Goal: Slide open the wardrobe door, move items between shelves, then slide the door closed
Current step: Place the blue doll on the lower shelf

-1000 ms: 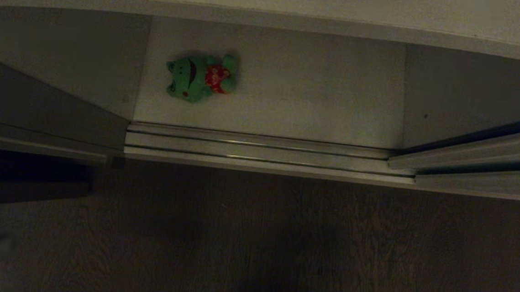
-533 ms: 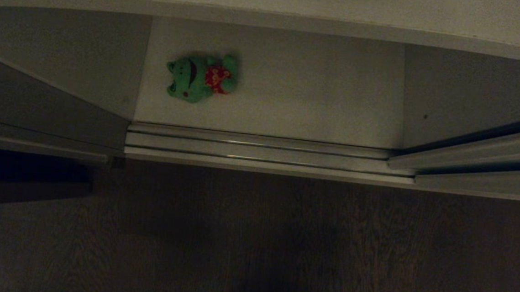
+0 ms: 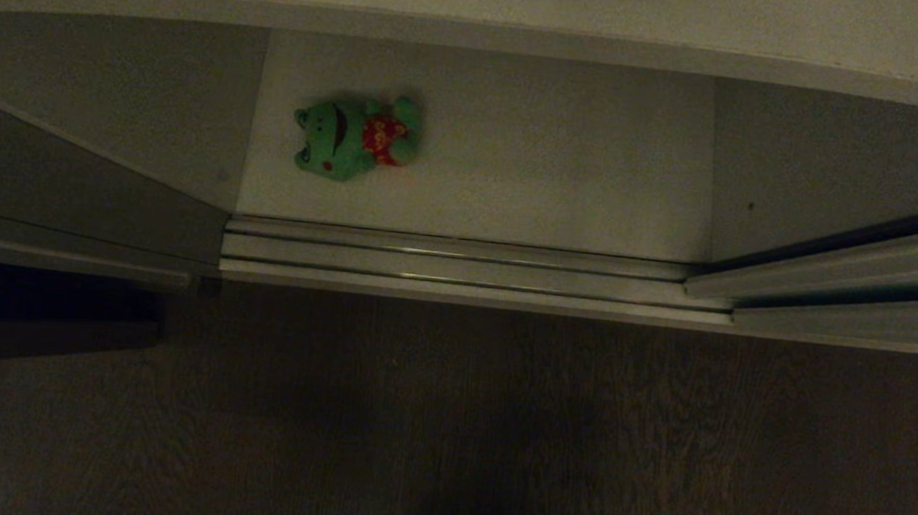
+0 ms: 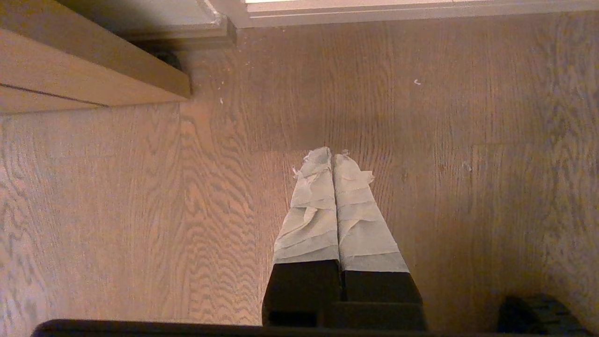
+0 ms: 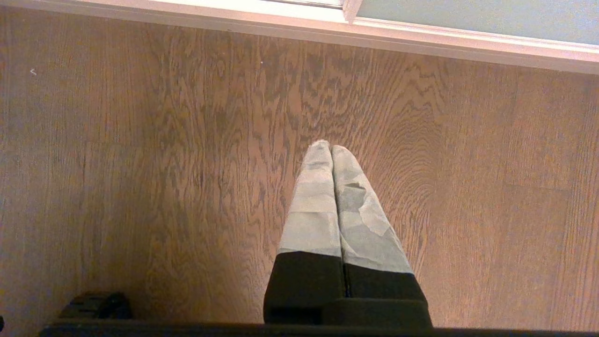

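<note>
Below the head camera, the dark wooden floor (image 3: 495, 438) runs up to the metal door track (image 3: 458, 269). Past the track lies the white lower shelf (image 3: 529, 173), with the sliding wardrobe door (image 3: 846, 272) drawn aside at the right. On that shelf lies the green plush toy (image 3: 354, 137), toward its left end. Above the floor, the left gripper (image 4: 331, 157) and right gripper (image 5: 330, 147) hang closed and empty.

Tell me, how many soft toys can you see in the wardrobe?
1. A green toy lies on the white shelf, toward its left end, behind the door tracks. Another could be hidden on a shelf out of view.
</note>
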### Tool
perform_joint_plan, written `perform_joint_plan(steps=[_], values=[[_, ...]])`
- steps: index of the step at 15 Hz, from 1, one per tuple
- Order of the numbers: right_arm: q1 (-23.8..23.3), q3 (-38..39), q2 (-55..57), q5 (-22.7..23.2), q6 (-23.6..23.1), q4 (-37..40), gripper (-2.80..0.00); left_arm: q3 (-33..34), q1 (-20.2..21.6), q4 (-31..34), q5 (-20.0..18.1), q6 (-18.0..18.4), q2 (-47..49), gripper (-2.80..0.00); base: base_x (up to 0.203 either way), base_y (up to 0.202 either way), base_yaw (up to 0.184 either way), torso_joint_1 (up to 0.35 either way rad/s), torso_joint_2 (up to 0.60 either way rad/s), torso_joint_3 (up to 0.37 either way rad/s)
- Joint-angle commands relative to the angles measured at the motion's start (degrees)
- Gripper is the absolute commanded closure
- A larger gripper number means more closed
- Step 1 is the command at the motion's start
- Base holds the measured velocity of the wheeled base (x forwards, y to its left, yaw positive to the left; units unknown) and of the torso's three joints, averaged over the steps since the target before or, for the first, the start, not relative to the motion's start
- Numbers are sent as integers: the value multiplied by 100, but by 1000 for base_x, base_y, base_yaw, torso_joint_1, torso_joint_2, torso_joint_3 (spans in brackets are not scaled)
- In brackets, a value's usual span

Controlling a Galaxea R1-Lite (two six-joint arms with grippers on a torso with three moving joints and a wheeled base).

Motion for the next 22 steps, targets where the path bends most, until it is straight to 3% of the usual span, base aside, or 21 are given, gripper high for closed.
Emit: perform_joint_plan(steps=[1,5,22], values=[[0,-4,-2,2,-2,-2,0,7,1,4,9,-10,29,0,0,0,0,0,0,0],[-1,5,-2,2,-2,-2,0,7,1,-14,17,-248,29,0,0,0,0,3,2,103],[6,-4,-2,2,-2,-2,0,7,1,-21,220,-600,29,0,0,0,0,1,2,202]])
